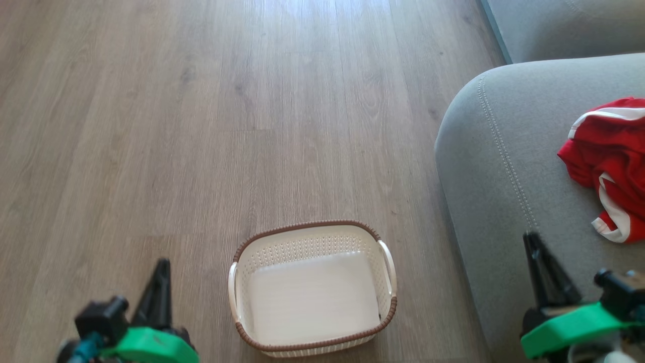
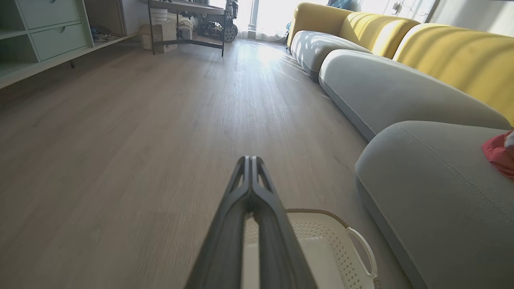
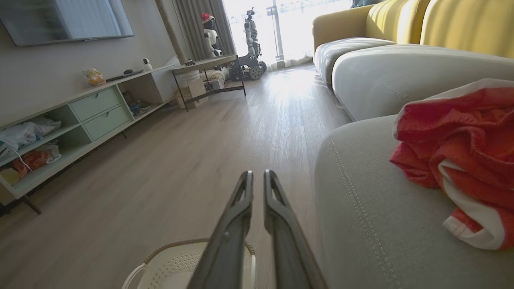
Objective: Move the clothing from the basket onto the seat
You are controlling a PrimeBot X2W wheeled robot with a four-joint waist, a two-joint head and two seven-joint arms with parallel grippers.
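Living room, probably a home — sofa (image 2: pixel 401 92), television (image 3: pixel 68 20), low shelving (image 3: pixel 96 112).

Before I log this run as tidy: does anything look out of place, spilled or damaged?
Nothing spilled or damaged. The basket stands upright and empty on the floor beside the seat. The only untidy thing is the red clothing, lying in a crumpled heap on the seat.

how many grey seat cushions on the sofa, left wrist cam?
3. The nearest seat, beside the basket, bears the red clothing; the second cushion lies just beyond it; the third cushion is farthest. Others may be off frame.
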